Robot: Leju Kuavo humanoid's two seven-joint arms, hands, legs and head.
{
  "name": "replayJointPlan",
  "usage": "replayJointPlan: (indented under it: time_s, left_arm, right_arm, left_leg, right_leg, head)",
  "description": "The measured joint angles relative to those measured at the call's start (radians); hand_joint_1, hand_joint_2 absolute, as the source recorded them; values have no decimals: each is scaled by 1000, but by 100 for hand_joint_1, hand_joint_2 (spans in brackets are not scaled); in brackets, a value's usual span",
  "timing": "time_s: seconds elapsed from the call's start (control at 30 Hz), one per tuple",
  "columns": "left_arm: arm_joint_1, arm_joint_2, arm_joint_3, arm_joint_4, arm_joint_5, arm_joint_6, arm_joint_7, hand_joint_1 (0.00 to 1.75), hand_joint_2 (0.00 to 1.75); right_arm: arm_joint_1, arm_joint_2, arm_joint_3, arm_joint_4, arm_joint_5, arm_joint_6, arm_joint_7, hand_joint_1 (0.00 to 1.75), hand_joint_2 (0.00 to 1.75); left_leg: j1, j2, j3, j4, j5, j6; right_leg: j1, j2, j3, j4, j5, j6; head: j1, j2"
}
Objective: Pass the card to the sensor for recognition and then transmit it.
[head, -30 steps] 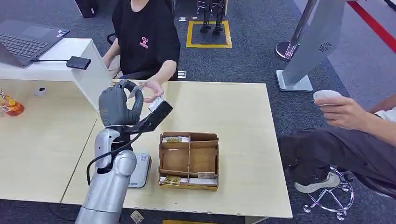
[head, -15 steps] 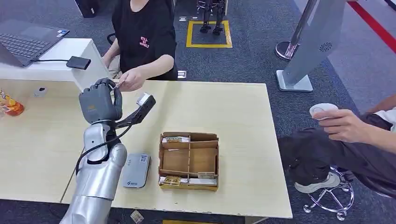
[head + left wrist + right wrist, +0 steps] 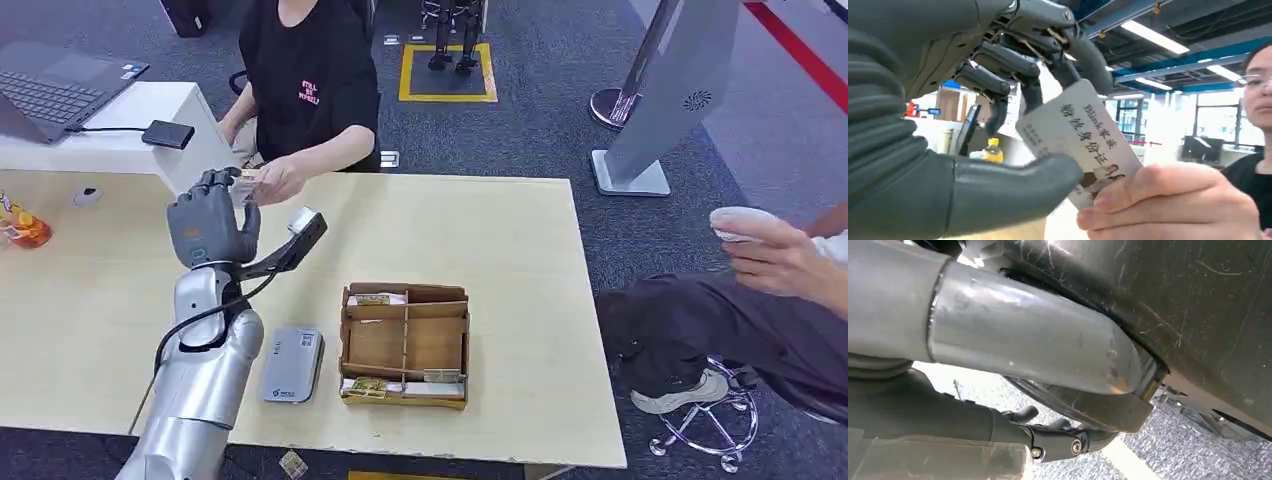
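Card [image 3: 1075,145] sits between the thick grey thumb and the darker fingers [image 3: 998,62] of the left hand [image 3: 963,125] — the thumb lies across one face and the fingers curl over the far edge. In the left wrist view a person's hand [image 3: 1168,205] grips the card's other end, so both hold it at once. From the head view the left hand [image 3: 207,222] is raised above the table's far edge [image 3: 450,180], and the person's hand [image 3: 278,180] meets it there, with the card [image 3: 247,176] a small pale strip at the fingertips.

On the table, near the robot's arm, lies a flat grey card reader [image 3: 292,365]. Just beside it stands an open cardboard box [image 3: 405,343] with dividers and a few cards in its end compartments. The person in a black shirt [image 3: 310,80] sits across the table. Off to the right a second person holds a white object [image 3: 745,222].

Right hand: the right wrist view looks at dark and silver robot parts and carpet — I cannot tell how its fingers lie.
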Motion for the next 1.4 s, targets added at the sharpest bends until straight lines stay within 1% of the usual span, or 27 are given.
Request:
replayJointPlan:
  time_s: [0.07,0.13,0.17,0.2,0.27,0.3,0.33,0.37,0.43,0.47,0.5,0.57,0.63,0.67,0.77,0.83,0.87,0.93,0.97,1.03,1.17,1.23,1.27,1.3,1.37,1.4]
  left_arm:
    - [6,-11,7,-8,20,-1,-28,0,175]
    - [27,-34,18,-47,100,-22,-83,0,175]
    - [39,-48,24,-75,147,-44,-109,0,175]
    - [55,-63,29,-102,207,-76,-134,0,0]
    - [83,-90,39,-171,356,-148,-179,0,0]
    - [92,-98,40,-192,430,-180,-187,0,0]
    - [101,-110,42,-220,546,-231,-191,0,0]
    - [110,-118,43,-242,629,-266,-192,0,0]
    - [135,-132,43,-296,891,-345,-174,0,0]
    - [146,-134,42,-321,979,-366,-164,0,0]
    - [153,-134,39,-340,1044,-395,-166,0,0]
    - [170,-132,32,-367,1197,-451,-193,0,0]
    - [196,-125,14,-396,1323,-492,-214,0,0]
    - [220,-120,1,-415,1382,-510,-222,0,0]
    - [311,-96,-55,-492,1612,-583,-255,0,0]
    - [373,-86,-86,-541,1725,-617,-277,0,0]
    - [402,-80,-99,-570,1778,-636,-277,0,0]
    - [454,-69,-127,-611,1860,-655,-285,0,0]
    - [480,-63,-146,-626,1888,-655,-301,0,0]
    - [523,-54,-177,-643,1910,-656,-329,0,0]
    - [591,-31,-231,-661,1923,-684,-346,0,0]
    - [614,-14,-258,-662,1918,-717,-369,0,0]
    - [623,0,-275,-662,1899,-738,-397,0,0]
    - [630,11,-291,-662,1869,-747,-427,0,0]
    - [644,31,-314,-662,1806,-748,-464,0,0]
    - [650,40,-327,-662,1778,-747,-478,0,175]
  right_arm:
    - [0,0,0,0,-1,0,3,0,0]
    - [1,0,0,-1,-7,1,5,0,0]
    - [2,0,0,-2,-11,2,7,0,0]
    - [2,0,-1,-3,-13,5,9,0,0]
    - [5,5,-6,-15,-21,12,15,0,0]
    - [7,8,-8,-21,-22,14,17,0,0]
    - [10,11,-11,-31,-24,18,19,0,0]
    - [12,15,-13,-39,-27,23,21,0,0]
    - [19,20,-21,-66,-34,46,26,0,0]
    - [23,24,-26,-81,-35,59,28,0,0]
    - [28,29,-29,-95,-38,71,29,0,0]
    - [36,34,-31,-128,-49,98,37,0,0]
    - [43,37,-31,-149,-59,110,40,0,0]
    - [48,39,-31,-160,-66,116,42,0,0]
    - [58,43,-31,-187,-89,126,49,0,0]
    - [62,45,-31,-198,-101,126,55,0,0]
    - [64,45,-31,-203,-108,126,56,0,0]
    - [67,46,-30,-209,-123,126,59,0,0]
    - [68,47,-30,-211,-133,124,62,0,0]
    - [71,47,-28,-215,-151,118,67,0,0]
    - [78,47,-24,-221,-179,118,71,0,0]
    - [82,48,-23,-226,-187,122,71,0,0]
    - [84,48,-21,-229,-191,124,71,0,0]
    - [87,48,-19,-232,-198,126,71,0,0]
    - [91,49,-18,-236,-205,127,69,0,0]
    - [93,50,-17,-238,-211,127,69,0,0]
  left_leg:
    - [0,0,0,0,0,0]
    - [0,0,0,0,0,0]
    - [0,0,0,0,0,0]
    - [0,0,0,0,0,0]
    - [0,0,0,0,0,0]
    - [0,0,0,0,0,0]
    - [0,0,0,0,0,0]
    - [0,0,0,0,0,0]
    - [0,0,0,0,0,0]
    - [0,1,0,0,-1,0]
    - [0,1,0,0,-1,0]
    - [0,0,0,0,0,0]
    - [0,0,0,0,0,0]
    - [0,0,0,0,0,0]
    - [0,1,0,0,-1,0]
    - [0,0,0,0,-1,0]
    - [0,1,0,0,-2,0]
    - [0,1,0,0,-2,1]
    - [0,1,0,0,-2,1]
    - [0,1,0,0,-2,1]
    - [0,0,0,0,-2,1]
    - [0,0,0,0,-2,1]
    - [0,0,0,0,-2,1]
    - [0,0,0,-1,-2,1]
    - [0,0,0,-1,-2,1]
    - [0,0,0,-1,-2,1]
  right_leg:
    - [0,0,0,0,0,0]
    - [0,0,0,0,0,0]
    - [0,0,0,0,0,0]
    - [0,0,0,0,0,0]
    - [0,0,0,0,0,0]
    - [0,0,0,0,0,0]
    - [0,0,0,0,0,0]
    - [0,0,0,0,0,0]
    - [0,0,0,0,0,0]
    - [0,1,-1,0,0,0]
    - [0,0,-1,0,0,0]
    - [0,-1,0,0,0,0]
    - [0,0,0,0,0,0]
    - [0,0,0,0,0,0]
    - [0,0,0,0,-1,0]
    - [0,0,0,0,-2,1]
    - [0,0,0,0,-2,1]
    - [0,0,0,-1,-2,1]
    - [0,0,0,-1,-2,1]
    - [0,0,0,-1,-2,1]
    - [0,0,0,-1,-2,1]
    - [0,0,0,-1,-2,1]
    - [0,0,0,-1,-2,1]
    - [0,0,0,-1,-2,1]
    - [0,0,0,-1,-2,1]
    - [0,0,0,-1,-2,1]
  head:
    - [0,0]
    - [0,0]
    - [0,0]
    - [0,0]
    - [0,0]
    - [0,0]
    - [0,0]
    - [0,0]
    - [0,0]
    - [0,0]
    - [0,0]
    - [-1,0]
    - [-1,0]
    - [-1,0]
    - [-1,0]
    - [-1,0]
    - [-1,0]
    - [-1,0]
    - [-1,0]
    - [-1,0]
    - [-1,0]
    - [-1,0]
    - [-1,0]
    - [-1,0]
    - [-1,0]
    - [-1,0]
